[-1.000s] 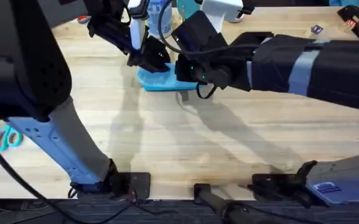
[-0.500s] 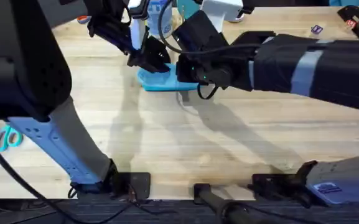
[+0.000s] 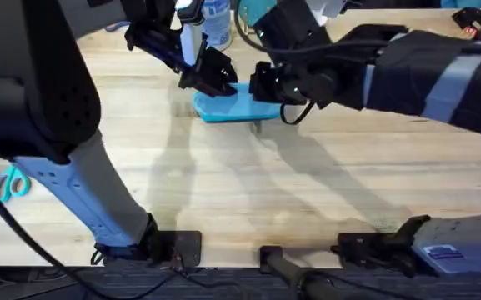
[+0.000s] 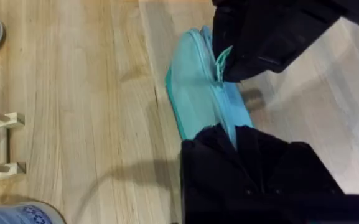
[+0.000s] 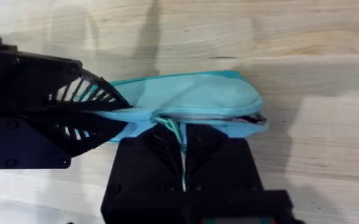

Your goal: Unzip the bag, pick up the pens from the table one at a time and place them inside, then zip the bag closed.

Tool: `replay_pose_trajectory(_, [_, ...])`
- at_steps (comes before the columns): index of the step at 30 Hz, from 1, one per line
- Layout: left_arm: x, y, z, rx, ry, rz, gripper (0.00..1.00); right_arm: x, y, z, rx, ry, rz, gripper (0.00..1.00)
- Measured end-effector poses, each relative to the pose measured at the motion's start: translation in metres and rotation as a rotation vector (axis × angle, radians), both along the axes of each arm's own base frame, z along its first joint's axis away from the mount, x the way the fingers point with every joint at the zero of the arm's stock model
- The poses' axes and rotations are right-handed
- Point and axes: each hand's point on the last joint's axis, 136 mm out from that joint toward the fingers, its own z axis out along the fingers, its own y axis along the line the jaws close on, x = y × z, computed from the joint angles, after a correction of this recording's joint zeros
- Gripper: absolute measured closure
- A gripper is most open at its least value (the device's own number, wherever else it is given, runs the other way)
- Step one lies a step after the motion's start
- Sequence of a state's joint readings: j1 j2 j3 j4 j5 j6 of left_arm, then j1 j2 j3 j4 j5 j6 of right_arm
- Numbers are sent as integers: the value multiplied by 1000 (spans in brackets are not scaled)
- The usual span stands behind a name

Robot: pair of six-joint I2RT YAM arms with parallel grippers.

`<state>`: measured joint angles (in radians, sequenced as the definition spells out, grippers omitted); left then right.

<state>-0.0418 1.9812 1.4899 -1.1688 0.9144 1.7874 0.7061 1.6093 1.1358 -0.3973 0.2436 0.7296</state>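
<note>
Both arms have shifted slightly to the right over the light wooden table [image 3: 223, 183]; left gripper [image 3: 211, 75] pinches the turquoise fabric pouch [image 3: 227, 104], right gripper [image 5: 182, 146] clamps its zipper pull [image 5: 178, 134].

No text, label, brand or number is legible; print on the blue-and-white cylindrical container [image 3: 216, 18] is unreadable.

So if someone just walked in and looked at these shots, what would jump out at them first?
Most striking is the turquoise bag at the far middle of the table, with both arms converging on it. The left gripper is clamped on one end of the pouch, while the right gripper pinches the zipper pull. Beside that, teal-handled scissors lie at the table's left edge.
</note>
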Motion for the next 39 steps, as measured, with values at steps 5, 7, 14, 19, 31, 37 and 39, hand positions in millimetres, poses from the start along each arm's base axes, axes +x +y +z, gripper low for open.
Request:
replay_pose_trajectory(5, [0,-3,2,-15,-2,-2,959,1,-4,5,15,3,3,969])
replay_pose_trajectory(7, [0,-4,3,-21,-2,-3,959,1,-5,8,15,-4,9,969])
replay_pose_trajectory(14, [0,-5,4,-32,-1,-2,959,-1,-16,26,8,-41,12,968])
replay_pose_trajectory(19, [1,-3,4,-32,0,5,959,2,-30,32,-14,-59,-3,968])
replay_pose_trajectory(31, [1,-2,4,-28,-1,4,959,4,-74,18,-87,17,-89,969])
replay_pose_trajectory(37, [0,-4,5,-34,2,1,959,-3,-98,7,-96,106,-129,968])
replay_pose_trajectory(39, [-1,-7,5,-35,2,-6,959,-5,-104,4,-90,133,-149,968])
